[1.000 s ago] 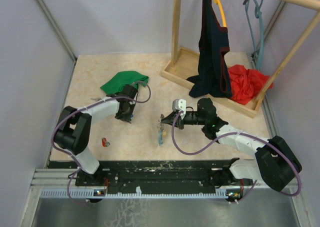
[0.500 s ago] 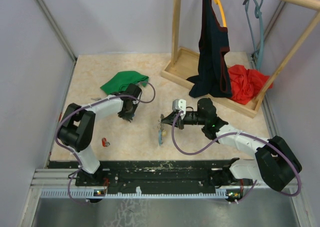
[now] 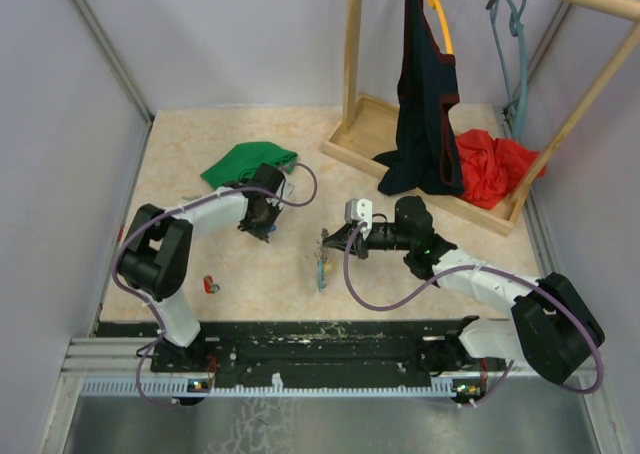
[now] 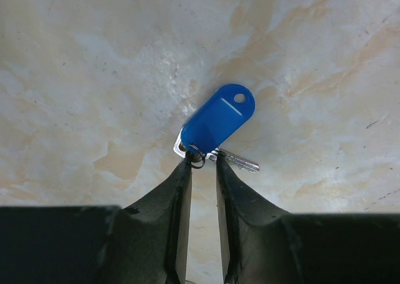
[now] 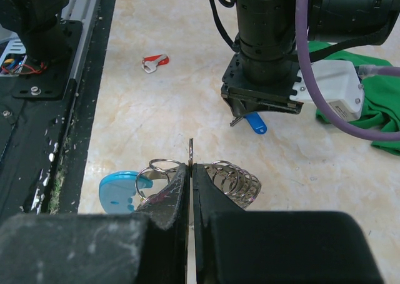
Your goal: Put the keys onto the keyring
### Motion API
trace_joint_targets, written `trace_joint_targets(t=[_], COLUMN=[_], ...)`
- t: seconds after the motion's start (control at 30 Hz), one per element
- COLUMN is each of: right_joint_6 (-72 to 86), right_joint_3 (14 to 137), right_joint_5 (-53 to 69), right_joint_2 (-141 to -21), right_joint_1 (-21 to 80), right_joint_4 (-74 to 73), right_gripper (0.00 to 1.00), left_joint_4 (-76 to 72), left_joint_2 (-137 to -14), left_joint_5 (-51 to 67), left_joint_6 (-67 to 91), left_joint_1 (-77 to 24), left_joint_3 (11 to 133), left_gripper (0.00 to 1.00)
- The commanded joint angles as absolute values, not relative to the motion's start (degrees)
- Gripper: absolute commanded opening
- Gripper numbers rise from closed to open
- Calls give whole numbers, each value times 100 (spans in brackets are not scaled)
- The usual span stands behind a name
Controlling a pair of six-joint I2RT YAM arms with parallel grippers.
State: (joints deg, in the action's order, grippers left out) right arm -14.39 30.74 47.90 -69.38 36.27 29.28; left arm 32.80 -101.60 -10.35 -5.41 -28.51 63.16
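L gripper (image 4: 203,165): fingers apart by a narrow gap, aimed down at table (image 4: 94,77); no clamp visible.
Blue key (image 4: 219,118): lies flat on table just ahead of L fingertips; top view puts it near green cloth (image 3: 248,162).
Blue key, long axis: diagonal in L wrist view. Tag's holed end points up-right, away from gripper. Ring end points down-left, toward gripper.
Small ring (image 4: 196,157): on blue key's near end, at mouth of the gap, touching tip of the finger on view's left.
Metal blade (image 4: 240,164): belongs to blue key; points right in L wrist view, passing just ahead of the other fingertip.
R gripper (image 5: 191,166): fingers pressed together, clamped on keyring (image 5: 234,177) via a thin metal edge standing upright betw. the tips.
Keyring, position: around table centre, apart from blue key. It hangs from R gripper, off the table.
Keyring, long axis: runs left-right across R wrist view, crosswise to fingers. Silvery coils bunch on view's right; single ring and light-blue tab (image 5: 119,190) on view's left.
Red key (image 5: 155,61): on table toward front-left, near L arm base, well apart from both grippers.
Red key, long axis: near horizontal in R wrist view; red head to right, metal end to left.
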Motion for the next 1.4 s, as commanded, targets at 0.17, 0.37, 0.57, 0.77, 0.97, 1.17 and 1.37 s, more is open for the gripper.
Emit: trace_joint_targets(t=[0.17,0.37,0.57,0.77,0.97,1.17,1.37], right_joint_6=[-1538,-1537,-1544,-1542,-1546,-1535,-1533], right_joint_3=[3253,3253,3257,3252,3258,3259,3256], right_joint_5=[4904,4902,4895,4895,4896,4893,4894], right_joint_2=[-6728,-6715,-6706,-6715,-6720,-6718,-6715], right_joint_1=[3694,3695,3687,3687,3689,3691,3696], right_joint_4=[3137,3135,3129,3129,3129,3134,3138], right_gripper=[0,0,0,0,0,0,0], left_joint_4=[3396,3485,3492,3439,3531,3572,3510], left_joint_2=[-9956,-10109,-10062,-10081,-10219,-10381,-10493], left_joint_5=[-418,-456,-447,-335,-377,-298,-175], left_joint_6=[-1048,-1114,-1175,-1247,-1217,-1206,-1200], left_joint_1=[-2769,-2733,-2725,-2718,-2686,-2646,-2646], left_joint_3=[6391,6481,6562,6629,6638,6672,6695], left_gripper=[30,30,29,27,25,24,22])
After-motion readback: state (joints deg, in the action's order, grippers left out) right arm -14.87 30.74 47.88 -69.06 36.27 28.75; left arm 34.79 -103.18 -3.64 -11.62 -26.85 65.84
